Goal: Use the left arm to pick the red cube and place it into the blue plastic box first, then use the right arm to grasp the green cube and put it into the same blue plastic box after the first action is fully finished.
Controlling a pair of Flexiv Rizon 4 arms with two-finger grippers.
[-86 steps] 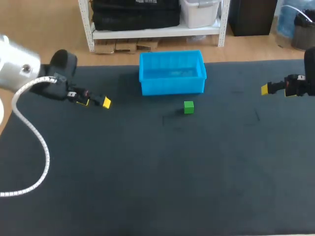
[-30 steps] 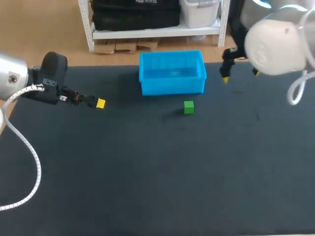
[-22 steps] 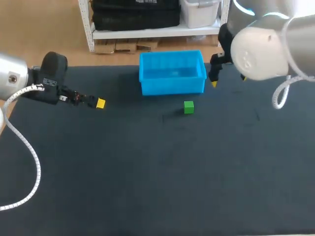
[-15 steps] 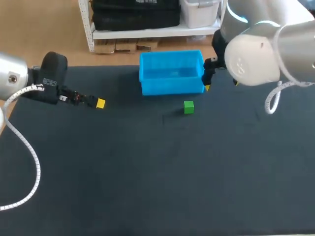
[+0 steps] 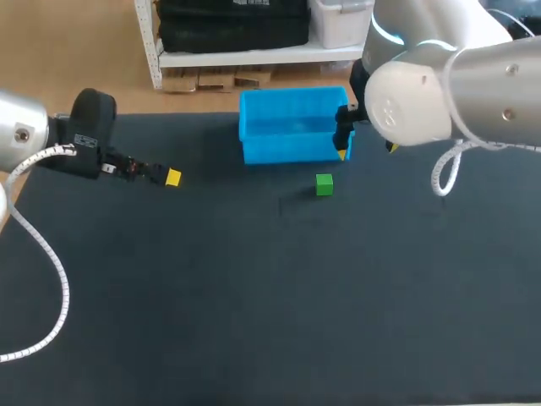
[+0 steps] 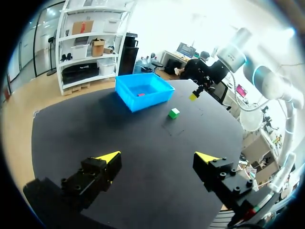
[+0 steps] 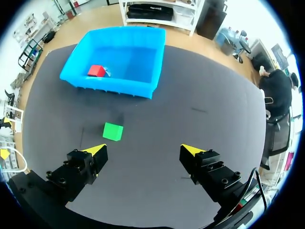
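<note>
The red cube [image 7: 96, 70] is in. It sits on the floor of the blue plastic box [image 7: 114, 88], which stands at the far middle of the dark counter [image 5: 254, 296]. The green cube [image 5: 324, 184] is out on the counter, just on the near side of the box toward its right end, close to the wall but not touching it.

Over to the right arm [image 5: 423, 85], which comes in from the right and is up above the box's near right corner. The right gripper [image 7: 143, 149] has its yellow tips spread wide and holds nothing, and the green cube lies ahead of it, nearer one finger than the other.

The left arm [image 5: 80, 139] is parked at the far left of the counter, well apart from the box. The left gripper [image 6: 157, 157] has its fingers spread wide too, with only bare counter showing between them.
</note>
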